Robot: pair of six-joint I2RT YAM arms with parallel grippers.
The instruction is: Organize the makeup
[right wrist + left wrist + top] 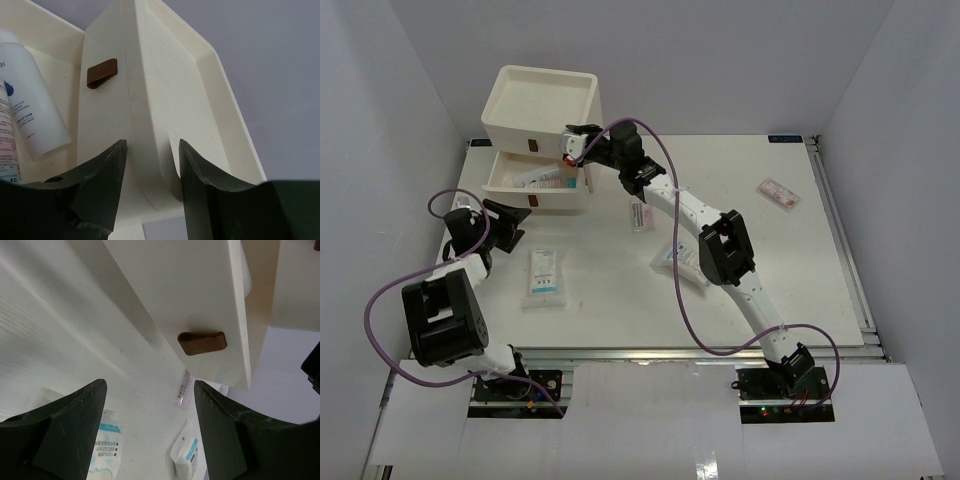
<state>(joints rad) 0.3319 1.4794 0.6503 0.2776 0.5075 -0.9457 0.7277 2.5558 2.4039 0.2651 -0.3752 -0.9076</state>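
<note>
The right tool (pixel 570 148) straddles the front wall of the upper drawer (pixel 150 75) at upper left, though I cannot tell whether it bites yet. The left tool (pixel 150 385) hangs released and empty by the lower drawer (pixel 520 195). White tubes (pixel 545 178) lie in that drawer, while sachet packs (pixel 544 277) and small packets (pixel 778 193) lie on the desk (pixel 750 300) at centre and right. This looks like a drawer-moving step — next comes a firm pinch, then a straight slide.

Makeup before me, mostly loose.
White tubes (pixel 542 178) lie in the drawer (pixel 508 190); sachet packs (pixel 544 273) and pink packets (pixel 778 192) lie flat on the table (pixel 800 290).
</note>
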